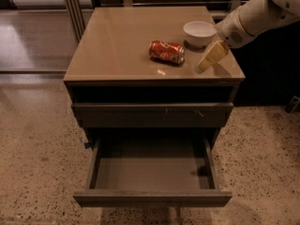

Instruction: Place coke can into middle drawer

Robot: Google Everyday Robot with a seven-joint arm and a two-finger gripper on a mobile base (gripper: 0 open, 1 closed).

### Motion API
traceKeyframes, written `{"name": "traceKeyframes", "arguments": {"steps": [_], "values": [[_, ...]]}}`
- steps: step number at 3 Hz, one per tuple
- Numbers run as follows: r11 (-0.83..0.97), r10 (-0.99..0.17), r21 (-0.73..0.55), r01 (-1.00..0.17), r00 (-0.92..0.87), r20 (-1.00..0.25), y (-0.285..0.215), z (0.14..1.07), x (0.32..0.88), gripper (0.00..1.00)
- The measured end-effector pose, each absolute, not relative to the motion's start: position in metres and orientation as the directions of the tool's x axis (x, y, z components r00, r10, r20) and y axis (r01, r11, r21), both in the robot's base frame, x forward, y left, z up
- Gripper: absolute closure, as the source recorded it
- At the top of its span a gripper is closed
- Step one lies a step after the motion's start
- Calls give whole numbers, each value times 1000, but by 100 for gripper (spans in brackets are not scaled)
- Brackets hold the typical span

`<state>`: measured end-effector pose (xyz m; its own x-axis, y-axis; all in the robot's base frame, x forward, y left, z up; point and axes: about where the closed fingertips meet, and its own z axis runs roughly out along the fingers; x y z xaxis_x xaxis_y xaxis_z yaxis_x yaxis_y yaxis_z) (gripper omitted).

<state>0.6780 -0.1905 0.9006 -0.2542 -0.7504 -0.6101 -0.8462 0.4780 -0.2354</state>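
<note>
The table (122, 36) is a brown drawer unit with a flat top. Below its top, the middle drawer (150, 172) stands pulled fully out, its grey tray bare. Above that sits a shut drawer front (140, 115) with small pale marks. The white arm (262, 13) reaches in from the upper right. A white bowl (199, 33) stands near the table's back right corner. The coke can (167, 51) lies on its side on the table top, just left of the bowl. The tool (208, 58) hangs low over the table to the can's right, apart from it; its fingers are wide open. The drawer is ready, but grasping, carrying and placing the can all appear left to do.
</note>
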Motion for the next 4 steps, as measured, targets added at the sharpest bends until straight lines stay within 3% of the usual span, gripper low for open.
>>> {"name": "traceKeyframes", "arguments": {"steps": [2, 4], "values": [[430, -769, -232, -873, -220, -600, -171, 894, 703, 0], [434, -714, -163, -886, -228, -662, -142, 873, 726, 0]]}}
